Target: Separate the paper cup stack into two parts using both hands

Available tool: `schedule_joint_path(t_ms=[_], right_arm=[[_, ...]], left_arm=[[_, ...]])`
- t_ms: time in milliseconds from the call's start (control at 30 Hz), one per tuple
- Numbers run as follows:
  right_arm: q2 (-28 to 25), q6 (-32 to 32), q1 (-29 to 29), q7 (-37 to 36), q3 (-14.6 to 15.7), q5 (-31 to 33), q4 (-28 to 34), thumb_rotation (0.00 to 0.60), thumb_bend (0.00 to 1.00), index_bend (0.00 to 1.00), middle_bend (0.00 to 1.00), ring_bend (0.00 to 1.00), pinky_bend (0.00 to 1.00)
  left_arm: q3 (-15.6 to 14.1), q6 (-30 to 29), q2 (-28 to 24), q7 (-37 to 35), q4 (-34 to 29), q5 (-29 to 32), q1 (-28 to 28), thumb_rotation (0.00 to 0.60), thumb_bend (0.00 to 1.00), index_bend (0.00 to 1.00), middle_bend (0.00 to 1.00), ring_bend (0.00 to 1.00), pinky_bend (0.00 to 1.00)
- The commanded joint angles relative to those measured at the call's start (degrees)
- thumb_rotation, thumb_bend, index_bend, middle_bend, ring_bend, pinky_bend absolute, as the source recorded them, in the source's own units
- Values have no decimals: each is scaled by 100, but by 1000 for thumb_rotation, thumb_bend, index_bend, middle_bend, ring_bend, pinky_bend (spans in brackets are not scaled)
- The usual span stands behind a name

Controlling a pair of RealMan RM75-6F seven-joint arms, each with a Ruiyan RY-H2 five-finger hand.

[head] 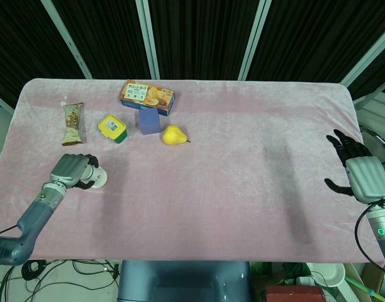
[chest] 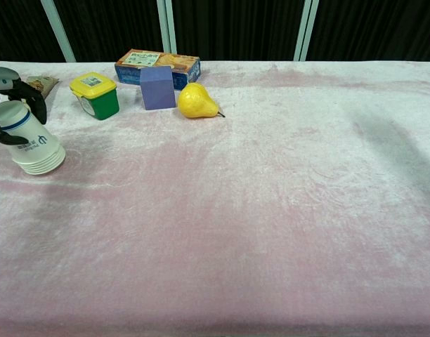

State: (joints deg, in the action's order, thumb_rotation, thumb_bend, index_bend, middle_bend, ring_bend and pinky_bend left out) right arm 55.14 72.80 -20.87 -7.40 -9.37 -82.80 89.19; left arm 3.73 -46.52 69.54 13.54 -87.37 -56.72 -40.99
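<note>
The white paper cup stack (chest: 34, 145) with a blue band stands upside down and slightly tilted at the table's left side, also seen from above as the cup stack (head: 97, 180). My left hand (head: 72, 171) wraps its fingers (chest: 37, 102) around the upper end of the stack and grips it. Far off at the table's right edge, my right hand (head: 362, 174) hovers with its fingers spread and holds nothing. The chest view does not show the right hand.
Behind the stack lie a snack bar (head: 72, 123), a yellow-lidded green tub (chest: 95, 95), a purple cube (chest: 157, 88), a yellow pear (chest: 196, 101) and a cracker box (chest: 157, 67). The pink cloth (chest: 271, 210) covers the table.
</note>
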Motion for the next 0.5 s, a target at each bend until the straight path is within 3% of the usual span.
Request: schedule_joint_path(t_ms=[33,100,267,400,500], right_arm=[[-28,60,-20,11,-31,-72,62,600,130,41,0,90,178],[-12,159,-7,-68,-45,-145,89,600,130,43,0,90,178],[112,426,55,-361,-63,-292,-36,600,130,60,0,90,178],[176,468,70,-502,-46,-330,-117,600,130,64,0,90,179],[292,508,33,-658,-71,-376,-234,600,131,64,0,90,178]], left_arm=[[540,87,-132,-947,-652,51,-22,600,417,506,514,383,616],[970,135,-92,-1580,-999,187,-81,600,417,507,513,383,616],[1675,306,81,-2641,-1453,837,-208,600,417,527,507,385,615],[2271,1153,75,-3880,-1670,1645,-310,600,417,526,504,385,615],[2688,1999,191,-4821,-1435,1881,-283,600,417,524,499,382,615]])
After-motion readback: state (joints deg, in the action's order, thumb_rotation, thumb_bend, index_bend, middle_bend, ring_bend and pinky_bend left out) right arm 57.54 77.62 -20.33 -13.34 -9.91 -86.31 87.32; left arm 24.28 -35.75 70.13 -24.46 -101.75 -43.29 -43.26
